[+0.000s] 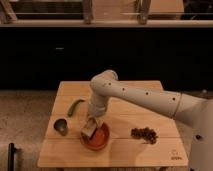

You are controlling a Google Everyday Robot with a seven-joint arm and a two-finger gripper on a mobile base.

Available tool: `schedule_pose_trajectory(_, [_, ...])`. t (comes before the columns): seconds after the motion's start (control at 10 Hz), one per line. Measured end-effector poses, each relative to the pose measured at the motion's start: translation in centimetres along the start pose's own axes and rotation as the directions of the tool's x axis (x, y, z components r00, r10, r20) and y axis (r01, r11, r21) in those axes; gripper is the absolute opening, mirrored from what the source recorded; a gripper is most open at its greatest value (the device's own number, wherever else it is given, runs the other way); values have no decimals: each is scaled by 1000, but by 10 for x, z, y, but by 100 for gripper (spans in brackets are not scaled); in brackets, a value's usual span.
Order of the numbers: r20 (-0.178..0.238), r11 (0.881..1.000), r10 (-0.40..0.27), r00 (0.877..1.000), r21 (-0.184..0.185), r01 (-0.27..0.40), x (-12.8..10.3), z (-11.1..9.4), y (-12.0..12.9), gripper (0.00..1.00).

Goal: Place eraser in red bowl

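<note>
The red bowl (98, 139) sits on the wooden table (150, 152), front and left of centre. My gripper (90, 129) points down over the bowl's left rim, at the end of the white arm reaching in from the right. A small pale block with a darker band, the eraser (88, 132), shows at the gripper's tip, held just above the inside of the bowl. The gripper is shut on it.
A small grey metal cup (61, 126) stands left of the bowl. A curved green vegetable (75, 106) lies behind the cup. A dark reddish-brown clump (144, 133) lies to the right of the bowl. A dark wall runs behind the table.
</note>
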Motion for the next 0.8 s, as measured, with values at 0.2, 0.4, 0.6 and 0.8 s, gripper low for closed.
schedule_pose_trajectory(0.2, [10,998,-60,998,-22,60,-5,6,-1,0])
schedule_pose_trajectory(0.4, [27,993,-109,994,-40,110,-9,15,-1,0])
schedule_pose_trajectory(0.6, [45,989,-135,990,-50,137,-10,22,2,0])
schedule_pose_trajectory(0.8, [62,986,-150,987,-60,153,-10,28,5,0])
